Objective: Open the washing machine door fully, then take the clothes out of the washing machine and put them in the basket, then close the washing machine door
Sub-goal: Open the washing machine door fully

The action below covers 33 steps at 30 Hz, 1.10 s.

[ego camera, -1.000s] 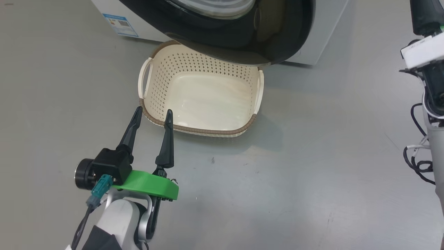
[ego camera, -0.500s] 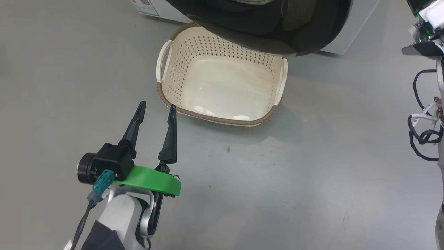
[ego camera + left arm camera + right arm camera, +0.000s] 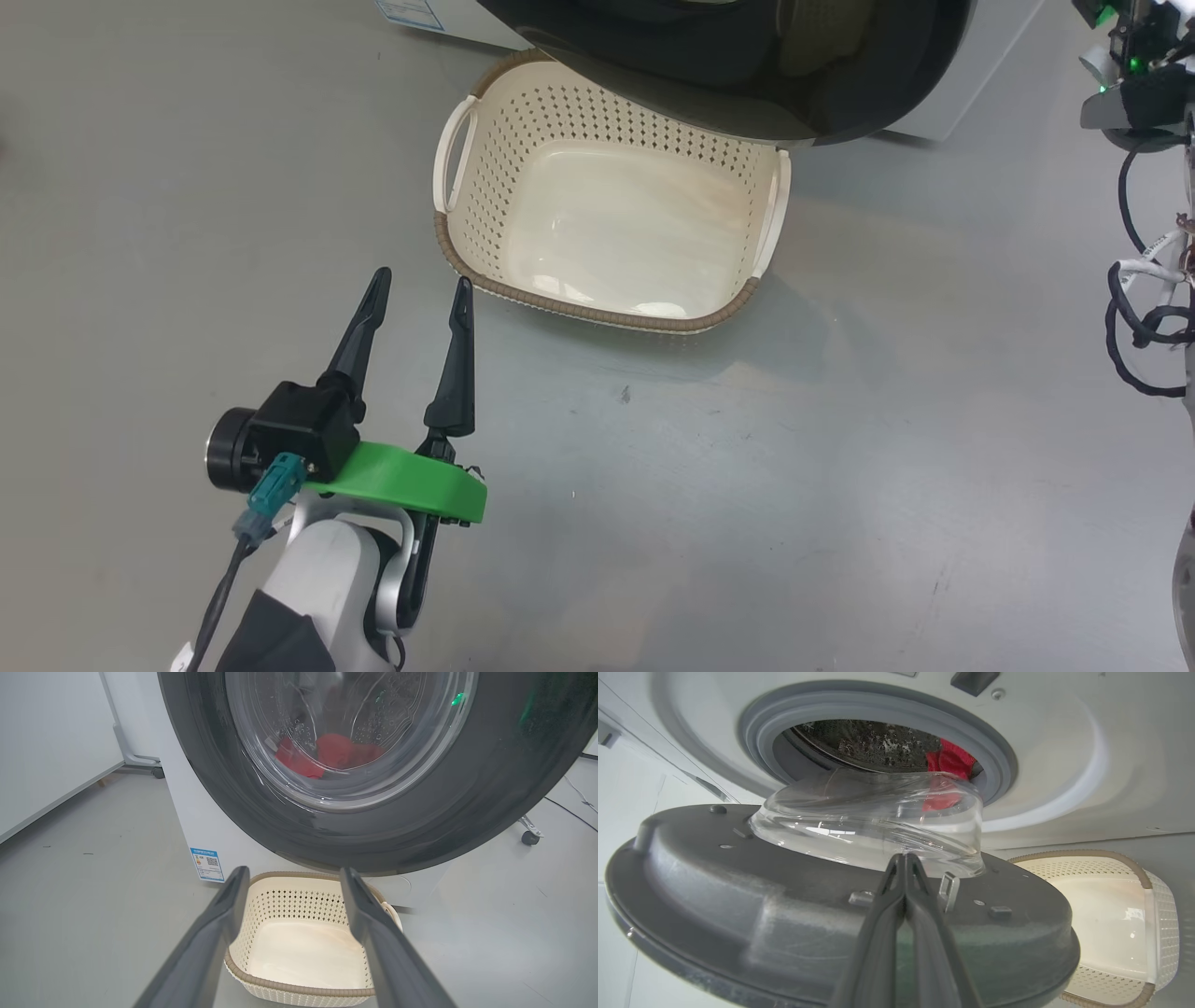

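Head view, items as they stand.

Basket (image 3: pixel 597 313): cream plastic, rectangular, diamond-perforated walls, brown woven-look rim, a loop handle at each short end. Mouth up, nothing in it. Its long axis runs left to right, slightly skewed. It sits on the grey floor (image 3: pixel 747 513), its far rim tucked under the door's lower edge. There is open floor on its near, left and right sides.

Washing machine door (image 3: pixel 747 84): wide glossy black rim, swung partly out from the washing machine (image 3: pixel 966 75), a white box. In the right wrist view its matt grey inner face lies flat across the frame, with the clear glass bowl bulging toward the grey rubber-ringed mouth.

Clothes (image 3: pixel 336 751): red soft fabric, low in the perforated steel drum, seen through the glass from the left wrist view and past the bowl from the right.

Left pincer (image 3: pixel 421 277): long dark fingers spread wide with nothing between them, pointing at the basket's near left corner, the right tip close to the rim.

Right pincer (image 3: pixel 904 858): fingers pressed together, gripping nothing, tips at the door's inner face beside a small metal latch hook. Contact cannot be told.

Blue label sticker (image 3: pixel 207 864): low on the machine's front, left of the basket.
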Motion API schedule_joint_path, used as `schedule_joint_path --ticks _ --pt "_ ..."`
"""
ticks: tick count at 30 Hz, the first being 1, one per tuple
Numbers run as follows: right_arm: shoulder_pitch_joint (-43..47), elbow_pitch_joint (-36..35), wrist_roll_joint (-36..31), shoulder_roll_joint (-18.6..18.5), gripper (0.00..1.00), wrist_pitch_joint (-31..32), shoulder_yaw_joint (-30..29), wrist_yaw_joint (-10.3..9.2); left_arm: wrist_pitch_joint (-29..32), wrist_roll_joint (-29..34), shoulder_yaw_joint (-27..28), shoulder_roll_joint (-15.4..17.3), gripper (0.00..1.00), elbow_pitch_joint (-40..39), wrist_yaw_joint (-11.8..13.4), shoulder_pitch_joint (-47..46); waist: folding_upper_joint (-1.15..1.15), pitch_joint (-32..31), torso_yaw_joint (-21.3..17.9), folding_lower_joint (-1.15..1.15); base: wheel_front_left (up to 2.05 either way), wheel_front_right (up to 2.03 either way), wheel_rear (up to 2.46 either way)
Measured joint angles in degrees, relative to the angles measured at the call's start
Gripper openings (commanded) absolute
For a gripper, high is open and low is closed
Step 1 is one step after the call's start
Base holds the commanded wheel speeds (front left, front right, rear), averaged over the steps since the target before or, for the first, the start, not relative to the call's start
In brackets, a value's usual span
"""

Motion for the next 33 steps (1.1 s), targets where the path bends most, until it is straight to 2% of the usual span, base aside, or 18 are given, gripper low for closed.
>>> schedule_joint_path --ticks 15,25,33 --pt "-0.8 2.5 4.7 0.9 0.0 7.2 0.3 -4.21 0.0 0.0 0.1 0.0 1.0 0.1 0.0 -0.2 0.0 -0.3 0.2 0.0 0.0 0.0 0.0" --pt "-0.6 4.0 8.0 2.0 0.0 11.0 0.1 -5.3 0.0 0.2 -0.3 0.0 1.0 0.5 0.0 -0.2 0.0 -1.0 0.2 0.0 0.0 0.0 0.0" --pt "1.2 4.6 10.8 5.0 0.0 13.4 0.8 -5.76 0.0 0.8 -0.4 0.0 1.0 1.1 0.0 -0.2 0.0 -2.4 0.0 0.0 0.0 0.0 0.0"
